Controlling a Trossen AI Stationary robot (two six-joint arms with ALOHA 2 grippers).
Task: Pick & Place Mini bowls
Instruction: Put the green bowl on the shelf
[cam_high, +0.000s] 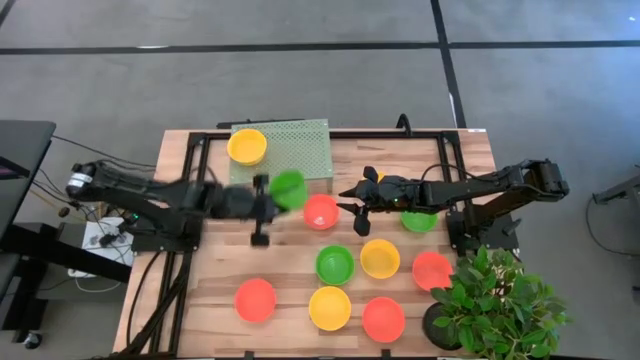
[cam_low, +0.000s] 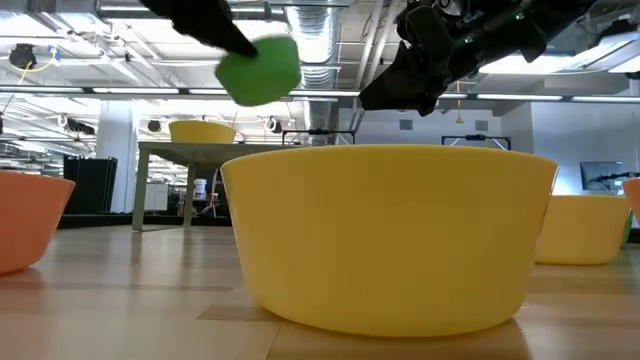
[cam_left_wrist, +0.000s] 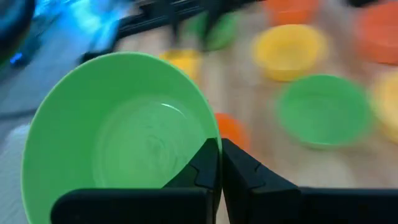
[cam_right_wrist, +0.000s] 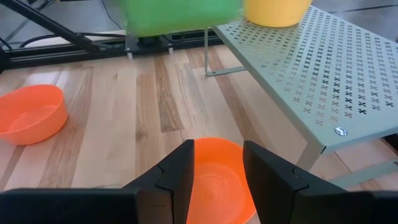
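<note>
Wooden worktop (cam_high: 290, 275) under you, with a green perforated shelf (cam_high: 300, 145) at its far edge and a potted plant (cam_high: 495, 300) at the near right corner. Your left gripper (cam_left_wrist: 219, 163) has its fingers pressed together on the rim of a green bowl (cam_high: 288, 188), held in the air just beside the shelf's near edge. One yellow bowl (cam_high: 246, 145) sits on the shelf. Your right gripper (cam_right_wrist: 217, 165) hangs with fingers spread over a red bowl (cam_high: 321, 212) near the worktop's middle. Other bowls, red, yellow and green, lie scattered toward the near edge.
</note>
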